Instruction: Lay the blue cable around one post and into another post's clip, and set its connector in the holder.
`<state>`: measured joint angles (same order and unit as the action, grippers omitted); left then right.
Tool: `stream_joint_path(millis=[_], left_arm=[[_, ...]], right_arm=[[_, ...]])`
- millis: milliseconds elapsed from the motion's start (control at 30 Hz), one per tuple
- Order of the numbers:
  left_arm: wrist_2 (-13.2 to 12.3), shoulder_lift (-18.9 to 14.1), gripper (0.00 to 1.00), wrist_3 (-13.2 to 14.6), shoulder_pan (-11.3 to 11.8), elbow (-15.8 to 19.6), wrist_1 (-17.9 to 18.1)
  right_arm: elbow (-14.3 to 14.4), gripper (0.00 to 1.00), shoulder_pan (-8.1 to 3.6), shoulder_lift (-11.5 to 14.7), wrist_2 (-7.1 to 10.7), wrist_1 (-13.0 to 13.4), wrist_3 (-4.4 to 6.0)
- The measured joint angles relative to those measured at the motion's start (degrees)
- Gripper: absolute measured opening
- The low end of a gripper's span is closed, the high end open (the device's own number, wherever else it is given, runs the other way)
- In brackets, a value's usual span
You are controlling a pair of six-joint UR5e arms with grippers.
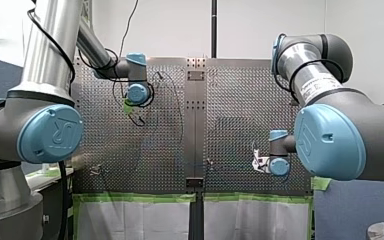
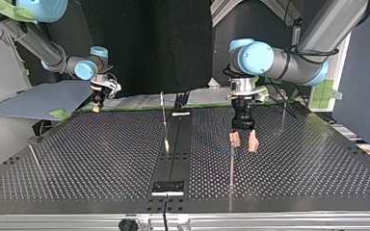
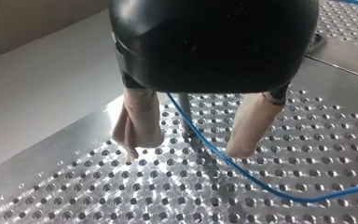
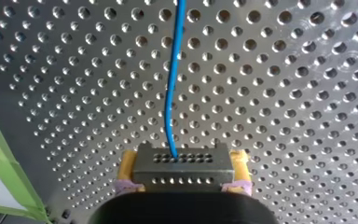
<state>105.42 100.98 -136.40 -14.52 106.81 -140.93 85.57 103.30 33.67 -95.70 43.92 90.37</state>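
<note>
Fingers (image 3: 137, 121) of my left gripper (image 3: 189, 149) gape empty astride the thin blue cable (image 3: 223, 163), centre-right in top view; my right gripper (image 4: 182, 172) clamps the grey perforated metal connector (image 4: 182, 158).

Blue cable (image 4: 169, 93) cut off at right wrist view's edge; connector (image 4: 181, 164) underside hidden.

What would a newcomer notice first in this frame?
The blue cable catches the eye: in the right wrist view it runs from the grey connector clamped in my right end effector. In the left wrist view my left end effector, open, straddles it at a thin post.
</note>
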Motion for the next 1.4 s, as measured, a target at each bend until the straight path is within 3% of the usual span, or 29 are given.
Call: stream_joint_path(millis=[267, 700, 1033, 1233, 1400], left_arm=[[0.6, 1.1, 1.0, -4.0, -0.5, -2.1, -0.9], [2.9, 7.2, 1.0, -10.7, -0.8, -8.7, -4.4], [3.0, 7.8, 1.0, -16.2, 0.3, -11.7, -5.6], [2.7, 7.9, 1.0, -19.1, 0.7, -11.8, -5.8], [2.4, 7.9, 1.0, -19.6, 0.6, -11.8, -5.8]], right_arm=[[0.0, 0.0, 0.15, 0.0, -0.07, 0.2, -0.2], [0.0, 0.0, 0.17, -0.1, 0.06, 0.5, -0.26], [0.0, 0.0, -0.1, 0.1, -1.07, 0.2, -0.66], [0.0, 0.0, 0.3, 1.9, -2.14, -1.5, -1.18], [0.0, 0.0, 0.8, 4.6, -2.58, -3.9, -0.49]])
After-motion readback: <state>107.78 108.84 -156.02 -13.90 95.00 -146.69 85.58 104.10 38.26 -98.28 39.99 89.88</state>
